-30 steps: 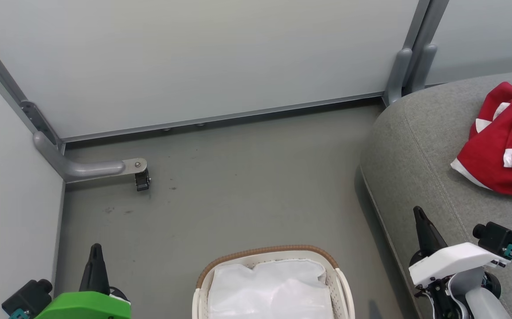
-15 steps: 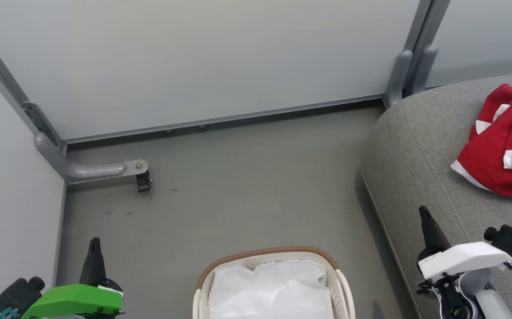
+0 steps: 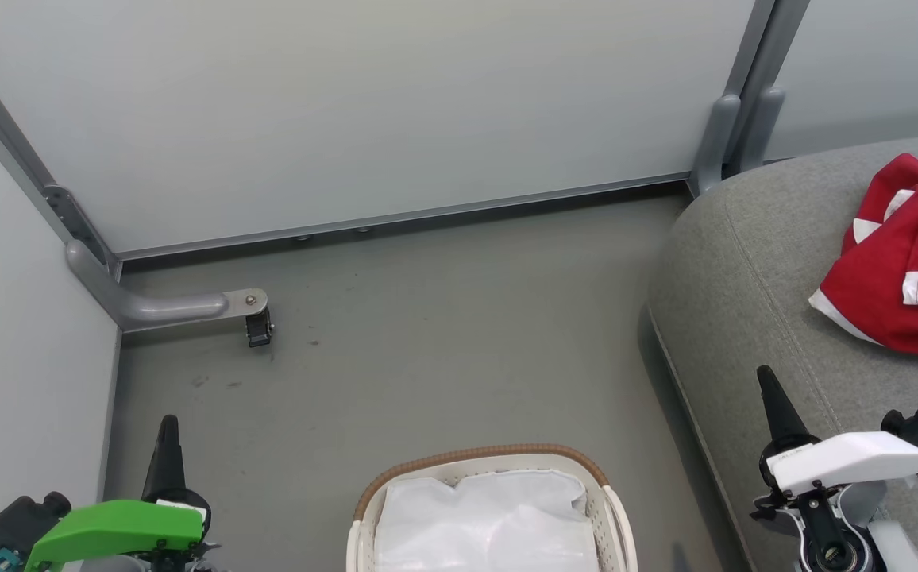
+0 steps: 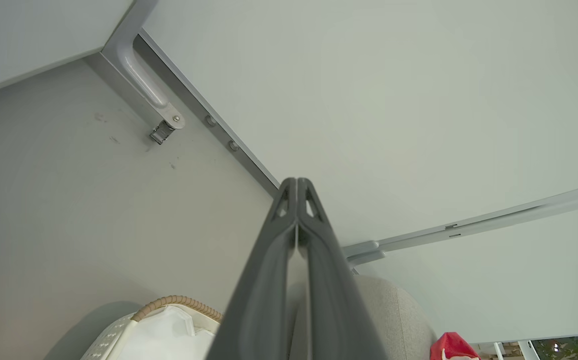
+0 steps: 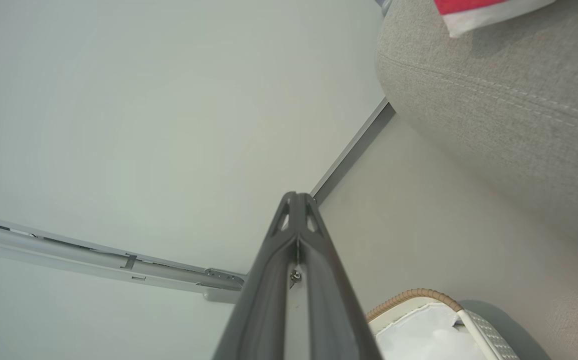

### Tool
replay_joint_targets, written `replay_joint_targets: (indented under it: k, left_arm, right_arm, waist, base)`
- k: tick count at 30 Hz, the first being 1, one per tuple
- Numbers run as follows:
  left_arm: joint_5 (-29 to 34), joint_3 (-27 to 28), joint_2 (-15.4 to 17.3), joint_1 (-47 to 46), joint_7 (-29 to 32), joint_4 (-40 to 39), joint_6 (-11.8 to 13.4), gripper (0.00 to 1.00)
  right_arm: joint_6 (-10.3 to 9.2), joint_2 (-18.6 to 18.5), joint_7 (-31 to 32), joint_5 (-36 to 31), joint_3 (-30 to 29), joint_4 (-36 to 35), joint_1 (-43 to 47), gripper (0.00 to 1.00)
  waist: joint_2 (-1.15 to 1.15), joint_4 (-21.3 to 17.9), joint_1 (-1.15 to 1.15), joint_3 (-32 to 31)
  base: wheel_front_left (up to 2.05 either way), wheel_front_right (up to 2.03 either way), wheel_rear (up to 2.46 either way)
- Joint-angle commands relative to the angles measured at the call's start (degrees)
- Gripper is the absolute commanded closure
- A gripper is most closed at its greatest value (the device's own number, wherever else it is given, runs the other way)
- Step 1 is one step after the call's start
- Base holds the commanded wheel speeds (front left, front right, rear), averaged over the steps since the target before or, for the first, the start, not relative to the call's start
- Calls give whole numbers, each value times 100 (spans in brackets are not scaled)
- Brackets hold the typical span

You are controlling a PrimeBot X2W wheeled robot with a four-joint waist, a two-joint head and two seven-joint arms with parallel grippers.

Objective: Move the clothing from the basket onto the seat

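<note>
Well, basket [image 3: 475,454] upright, mouth upward.

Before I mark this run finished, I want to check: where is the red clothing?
In the head view the clothing lies on the seat at the far right, apart from the basket at bottom centre.

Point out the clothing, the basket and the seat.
clothing [image 3: 872,302], head view, red fabric middle.
basket [image 3: 479,453], head view, brown rim band.
seat [image 3: 745,278], head view, bare grey cushion.
</note>
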Motion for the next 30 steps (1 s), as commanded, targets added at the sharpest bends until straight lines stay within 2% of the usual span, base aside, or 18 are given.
replay_joint_targets:
  k: [1, 30]
  left_arm:
    - [-171, 30, 37, -154, 36, -88, -22, 100]
    - [-1656, 121, 47, -298, 453, -170, -43, 100]
  right_arm:
    - [-4, -14, 37, 169, -45, -88, 14, 100]
    - [-5, 25, 451, 1657, -268, -308, 95, 100]
  waist:
    - [0, 2, 0, -4]
    - [0, 29, 0, -76]
  base:
    - [0, 0, 0]
    - [0, 0, 0]
